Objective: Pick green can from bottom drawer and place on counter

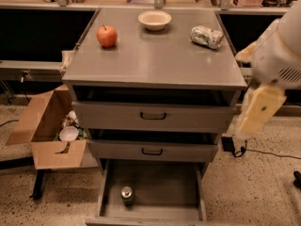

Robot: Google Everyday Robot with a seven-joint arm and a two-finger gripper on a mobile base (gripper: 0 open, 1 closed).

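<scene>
The gripper (257,112) hangs right of the cabinet, beside the top drawer, too blurred to make out its shape. The white arm (282,51) above it is cut off by the right edge. The bottom drawer (164,187) loses its front at the lower edge, and its back is hidden under the middle drawer (153,150). The label on the green can (127,195) is too small to read.
</scene>
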